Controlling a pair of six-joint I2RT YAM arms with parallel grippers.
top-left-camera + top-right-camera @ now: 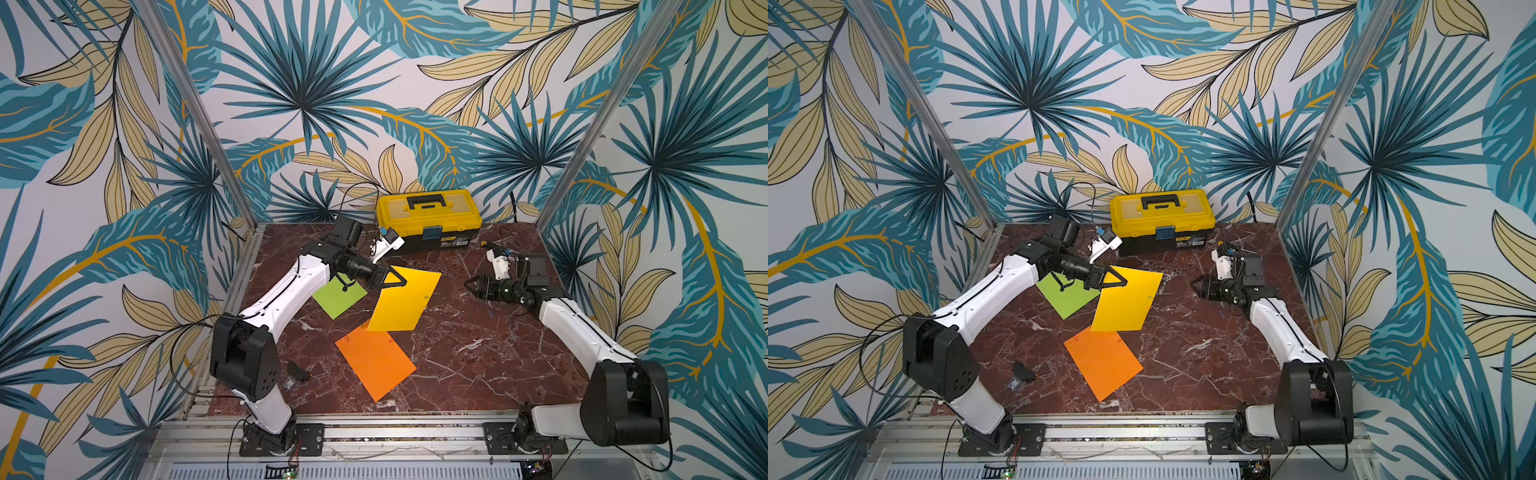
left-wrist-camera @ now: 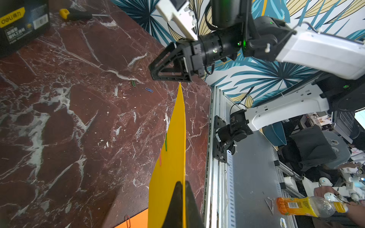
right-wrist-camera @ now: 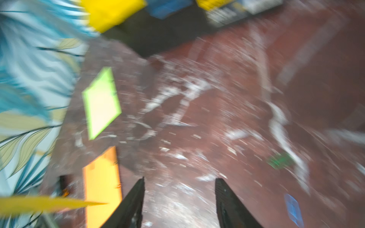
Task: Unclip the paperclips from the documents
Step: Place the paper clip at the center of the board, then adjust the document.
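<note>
My left gripper (image 1: 402, 282) (image 2: 182, 182) is shut on one edge of the yellow document (image 1: 405, 299) (image 2: 171, 158) and holds it lifted and slanted above the table. A green paperclip (image 2: 166, 142) and a red paperclip (image 2: 160, 159) sit on its edge. The lime green document (image 1: 338, 297) and the orange document (image 1: 376, 361) lie flat; the orange one carries a red clip (image 2: 128, 221). My right gripper (image 1: 469, 284) (image 3: 179, 181) is open and empty, to the right of the yellow sheet. Loose green (image 2: 133, 83) and blue (image 2: 149, 90) paperclips lie on the marble under it.
A yellow-and-black toolbox (image 1: 428, 220) stands at the back of the table, with a yellow-handled screwdriver (image 2: 77, 14) to its right. A small black object (image 1: 297, 372) lies near the left arm's base. A metal rail (image 1: 374, 432) runs along the front edge.
</note>
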